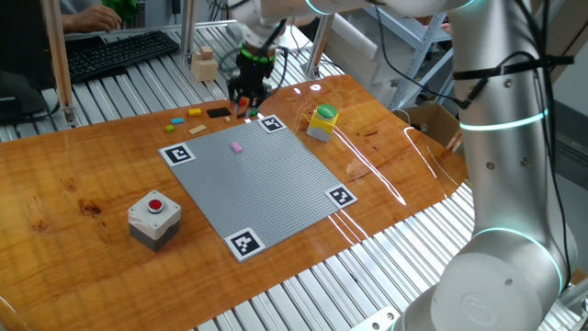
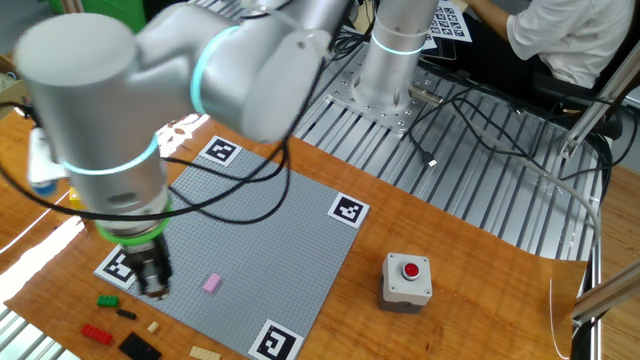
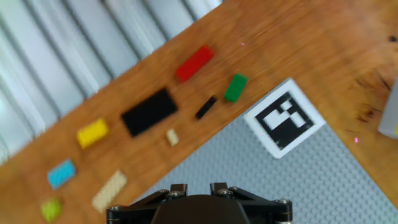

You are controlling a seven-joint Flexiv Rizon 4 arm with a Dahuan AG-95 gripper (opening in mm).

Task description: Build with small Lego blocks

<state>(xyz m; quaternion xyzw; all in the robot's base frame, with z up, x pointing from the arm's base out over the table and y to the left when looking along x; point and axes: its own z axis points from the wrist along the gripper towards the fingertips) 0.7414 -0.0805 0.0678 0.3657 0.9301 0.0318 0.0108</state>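
The small Lego blocks lie loose on the wooden table just beyond the grey baseplate's (image 1: 266,188) far corner. The hand view shows a red (image 3: 194,63), a green (image 3: 235,88), a large black (image 3: 148,112), a thin black (image 3: 206,107), a yellow (image 3: 92,132), a blue (image 3: 61,173) and a tan block (image 3: 110,190). A pink block (image 1: 236,146) sits on the baseplate and also shows in the other fixed view (image 2: 211,284). My gripper (image 1: 246,95) hangs over the plate's edge, beside the corner marker next to the loose blocks. Its fingertips are hidden, and nothing shows between them.
A grey box with a red button (image 1: 154,213) stands left of the baseplate. A yellow box with a green round top (image 1: 322,121) stands at its right corner. A pale wooden block (image 1: 204,66) and a keyboard (image 1: 119,51) lie behind. Printed markers (image 3: 283,118) sit at the plate's corners.
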